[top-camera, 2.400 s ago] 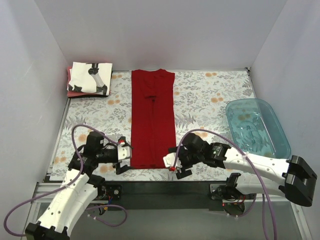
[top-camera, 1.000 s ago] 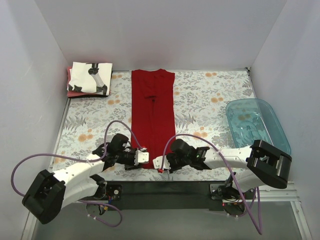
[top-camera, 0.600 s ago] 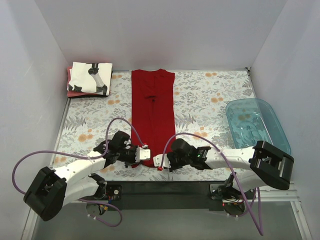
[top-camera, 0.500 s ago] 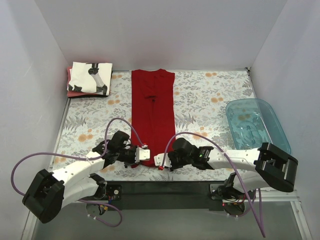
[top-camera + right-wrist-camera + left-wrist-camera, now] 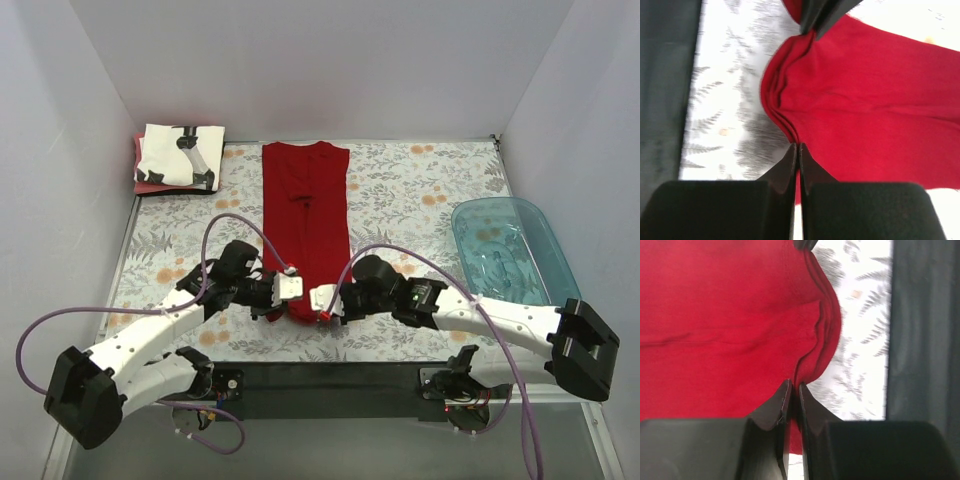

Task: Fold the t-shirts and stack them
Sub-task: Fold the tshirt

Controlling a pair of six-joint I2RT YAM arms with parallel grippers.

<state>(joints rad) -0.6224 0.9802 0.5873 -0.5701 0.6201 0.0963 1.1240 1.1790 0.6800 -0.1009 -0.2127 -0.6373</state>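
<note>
pink shirt (image 5: 147, 187) mostly under printed shirt (image 5: 175, 152), tablecloth (image 5: 860, 315) blurred

Nothing here can be read. The black marks on the white t-shirt (image 5: 178, 155) are blotches, not letters. The dark red t-shirt (image 5: 305, 215) is plain cloth with no legible tag or print, and the table cloth (image 5: 420, 200) carries only flowers and leaves.
</note>
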